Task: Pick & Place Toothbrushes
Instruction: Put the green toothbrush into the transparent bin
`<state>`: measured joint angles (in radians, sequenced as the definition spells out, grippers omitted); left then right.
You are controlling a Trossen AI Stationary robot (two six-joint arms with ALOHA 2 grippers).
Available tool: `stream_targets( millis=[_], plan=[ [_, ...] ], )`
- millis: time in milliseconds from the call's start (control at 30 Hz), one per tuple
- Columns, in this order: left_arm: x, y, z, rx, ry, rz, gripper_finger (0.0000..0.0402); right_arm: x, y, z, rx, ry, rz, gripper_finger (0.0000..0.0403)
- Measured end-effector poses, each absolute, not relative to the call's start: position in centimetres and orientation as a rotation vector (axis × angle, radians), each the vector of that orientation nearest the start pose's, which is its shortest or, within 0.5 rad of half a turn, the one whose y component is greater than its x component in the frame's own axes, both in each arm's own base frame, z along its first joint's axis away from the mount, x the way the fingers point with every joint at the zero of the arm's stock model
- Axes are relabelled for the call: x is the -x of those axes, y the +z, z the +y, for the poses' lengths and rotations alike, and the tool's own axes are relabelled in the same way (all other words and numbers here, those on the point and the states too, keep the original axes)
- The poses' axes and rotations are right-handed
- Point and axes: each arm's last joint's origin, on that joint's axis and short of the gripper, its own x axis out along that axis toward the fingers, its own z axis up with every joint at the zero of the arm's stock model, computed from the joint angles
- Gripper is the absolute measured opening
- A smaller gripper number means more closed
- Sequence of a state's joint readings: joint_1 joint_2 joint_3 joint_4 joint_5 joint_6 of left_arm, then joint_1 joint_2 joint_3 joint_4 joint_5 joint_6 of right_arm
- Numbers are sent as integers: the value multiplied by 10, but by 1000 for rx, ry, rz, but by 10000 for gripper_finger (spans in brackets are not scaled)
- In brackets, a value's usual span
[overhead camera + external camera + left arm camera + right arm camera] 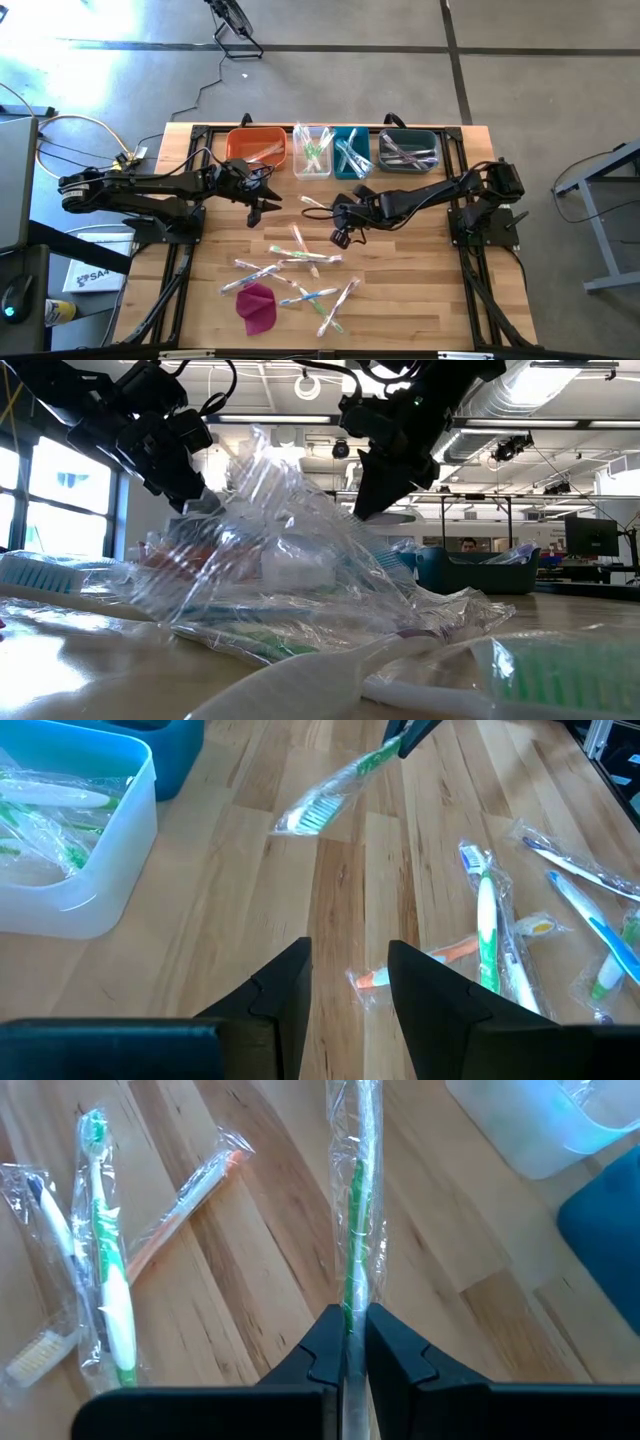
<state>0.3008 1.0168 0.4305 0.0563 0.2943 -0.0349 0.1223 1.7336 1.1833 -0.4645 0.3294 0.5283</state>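
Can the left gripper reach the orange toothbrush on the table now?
Probably yes: the left gripper is open and empty, and the orange toothbrush lies just ahead of its fingers, with nothing between them.

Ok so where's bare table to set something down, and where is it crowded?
Bare wood lies between the right pincer and the table's right edge, and left of the magenta cloth. The middle front, strewn with wrapped toothbrushes, is crowded, as is the row of bins at the back.

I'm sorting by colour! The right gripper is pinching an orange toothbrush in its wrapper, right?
Not quite: the wrapped toothbrush pinched in the right gripper is green, not orange. The right wrist view shows it. The orange one lies on the table.
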Motion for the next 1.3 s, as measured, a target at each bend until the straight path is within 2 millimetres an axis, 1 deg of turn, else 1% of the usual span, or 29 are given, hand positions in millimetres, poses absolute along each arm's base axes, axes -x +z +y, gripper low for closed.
stream_targets(
  millis=[633, 833, 1067, 1300],
  plan=[
    [-194, 194, 51, 189, 15, 507, 132, -353, 207, 33, -237, -436, 895, 16],
    [-194, 194, 51, 189, 15, 506, 132, -357, 210, 32, -217, -408, 855, 16],
    [-194, 194, 51, 188, 15, 507, 132, -363, 213, 18, -196, -398, 808, 16],
    [-194, 194, 51, 186, 14, 506, 132, -372, 221, -7, -174, -406, 698, 16]
  ],
)
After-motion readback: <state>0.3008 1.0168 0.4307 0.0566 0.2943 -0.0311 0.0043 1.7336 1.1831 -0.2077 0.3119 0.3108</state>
